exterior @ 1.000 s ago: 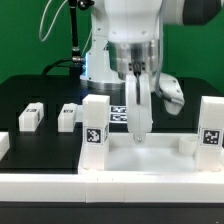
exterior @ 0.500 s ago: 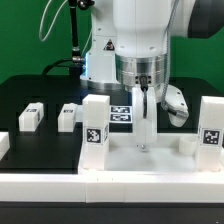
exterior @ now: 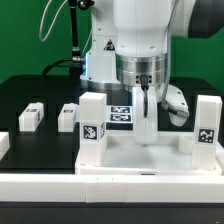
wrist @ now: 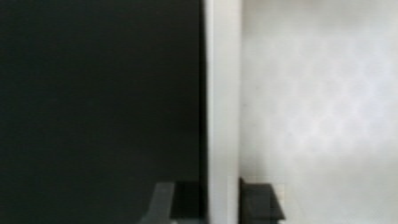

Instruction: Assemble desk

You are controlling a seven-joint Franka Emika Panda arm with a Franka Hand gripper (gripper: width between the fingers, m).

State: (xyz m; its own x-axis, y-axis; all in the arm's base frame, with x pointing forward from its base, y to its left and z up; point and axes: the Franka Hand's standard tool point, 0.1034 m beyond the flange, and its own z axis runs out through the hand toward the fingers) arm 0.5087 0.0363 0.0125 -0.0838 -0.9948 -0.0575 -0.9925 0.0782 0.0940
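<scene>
Nearest runs a white rail [exterior: 110, 186]. Behind it lies the shallow, rimmed tabletop [exterior: 125, 158], with a leg [exterior: 93, 120] standing upright in its corner on the exterior view's left and another leg [exterior: 207, 122] on the right. The pincer [exterior: 147, 137] is pinched narrow on the tabletop's far rim [wrist: 221, 100]. Beyond, on the black table [exterior: 40, 145], lie a loose leg [exterior: 30, 117], a second loose leg [exterior: 68, 116] and the marker board [exterior: 122, 114].

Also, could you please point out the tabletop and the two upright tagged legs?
tabletop [exterior: 125, 158]: exterior view, bare inner floor.
leg on the exterior view's left [exterior: 92, 128]: exterior view, its tagged face.
leg on the exterior view's right [exterior: 207, 134]: exterior view, its tagged face.
</scene>
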